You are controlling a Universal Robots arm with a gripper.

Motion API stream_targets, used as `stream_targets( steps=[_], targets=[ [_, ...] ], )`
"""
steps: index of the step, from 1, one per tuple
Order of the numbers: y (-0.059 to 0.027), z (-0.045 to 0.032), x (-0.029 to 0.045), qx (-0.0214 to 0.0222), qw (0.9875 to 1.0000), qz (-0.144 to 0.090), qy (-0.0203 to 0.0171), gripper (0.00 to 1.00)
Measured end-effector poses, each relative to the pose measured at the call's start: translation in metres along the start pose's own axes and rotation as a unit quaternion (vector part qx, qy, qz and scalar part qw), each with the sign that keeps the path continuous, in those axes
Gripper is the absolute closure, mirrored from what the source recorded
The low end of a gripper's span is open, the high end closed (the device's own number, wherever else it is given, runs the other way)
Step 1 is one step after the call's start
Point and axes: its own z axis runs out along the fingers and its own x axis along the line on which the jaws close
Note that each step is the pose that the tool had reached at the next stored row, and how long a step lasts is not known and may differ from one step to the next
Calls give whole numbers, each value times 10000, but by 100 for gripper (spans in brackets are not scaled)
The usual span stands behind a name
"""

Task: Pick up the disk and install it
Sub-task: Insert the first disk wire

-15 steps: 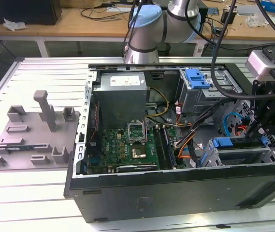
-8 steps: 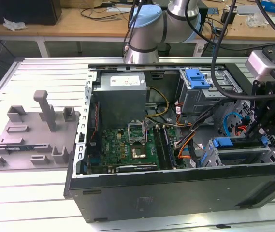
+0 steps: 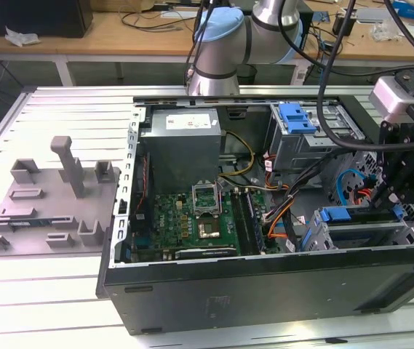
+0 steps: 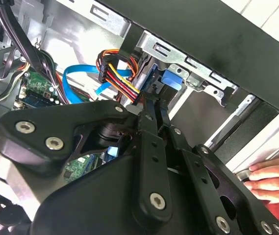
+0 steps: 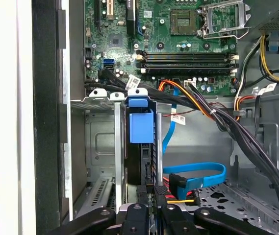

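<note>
The disk (image 3: 359,218) stands on edge in the drive cage (image 3: 319,236) at the front of the open computer case, on the exterior view's right. Its blue carrier tab (image 5: 140,126) faces the motherboard, and its dark body (image 5: 133,161) runs back toward the cables. My gripper (image 3: 385,207) hangs over the disk's far end. In both wrist views the black fingers (image 5: 145,211) lie close together, shut, with nothing showing between them. Their tips (image 4: 155,104) sit well short of the blue tab (image 4: 171,81).
A second blue carrier (image 3: 297,116) sits in the upper cage. Blue data cables (image 5: 198,172) and orange-red power leads (image 4: 117,78) crowd the gripper. A person's hand (image 4: 271,176) is beside the case. A grey fixture (image 3: 54,200) lies on the table at the exterior view's left.
</note>
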Motion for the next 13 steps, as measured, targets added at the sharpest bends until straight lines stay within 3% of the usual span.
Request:
stream_targets(
  steps=[13],
  targets=[
    [-4,1,0,0,10000,-10,1,84]
  ],
)
